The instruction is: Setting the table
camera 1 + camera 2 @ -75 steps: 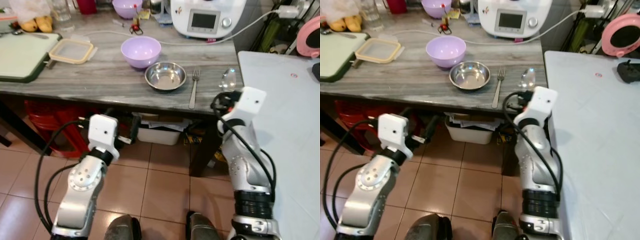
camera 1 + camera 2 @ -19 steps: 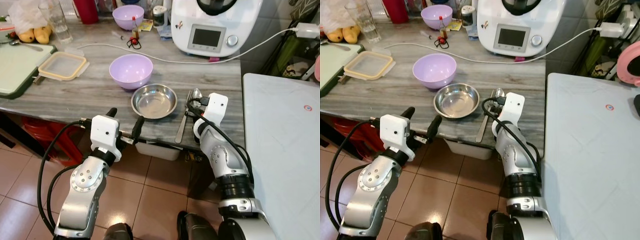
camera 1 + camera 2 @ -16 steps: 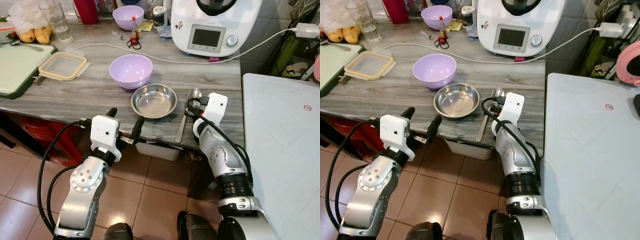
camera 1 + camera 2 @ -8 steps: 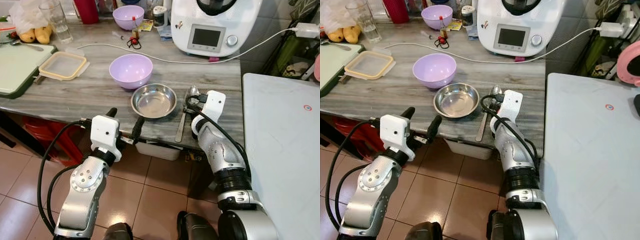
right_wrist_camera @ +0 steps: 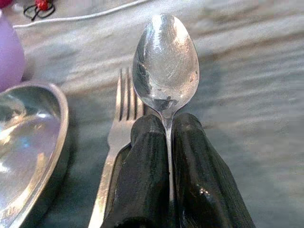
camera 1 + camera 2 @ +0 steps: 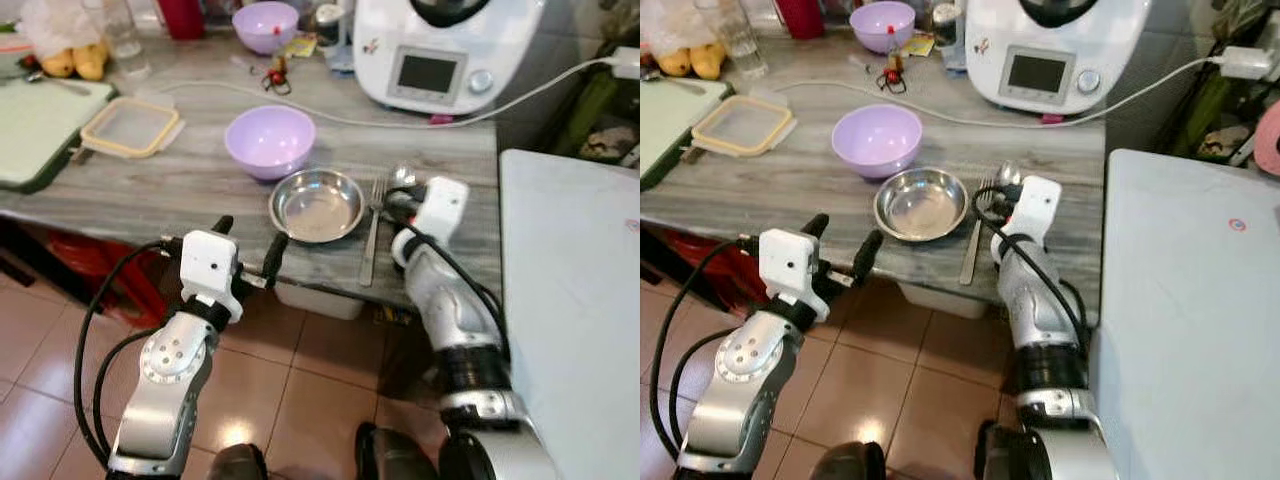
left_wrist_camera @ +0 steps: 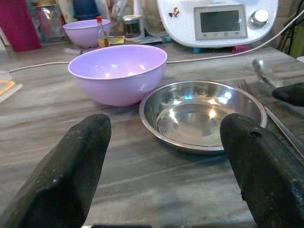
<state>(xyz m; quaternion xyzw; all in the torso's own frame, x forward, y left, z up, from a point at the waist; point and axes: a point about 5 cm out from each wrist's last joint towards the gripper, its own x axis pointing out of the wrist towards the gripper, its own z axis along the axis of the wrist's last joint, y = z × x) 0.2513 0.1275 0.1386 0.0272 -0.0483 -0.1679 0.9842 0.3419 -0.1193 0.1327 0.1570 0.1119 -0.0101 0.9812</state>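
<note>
Right tool (image 5: 168,142) clamped on spoon (image 5: 165,61), held over the desk (image 6: 180,185) just beside the fork (image 6: 370,235). Left tool (image 7: 161,156) spread wide, facing steel bowl (image 7: 202,114).

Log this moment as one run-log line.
right gripper: shut on spoon, above fork | left gripper: open, facing steel bowl | table setting unfinished

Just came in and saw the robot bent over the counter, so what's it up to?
It is laying a place setting. The right gripper is shut on a spoon, holding it just right of the fork, which lies on the grey counter beside the steel bowl. The left gripper is open at the counter's near edge, facing that bowl and the purple bowl.
</note>
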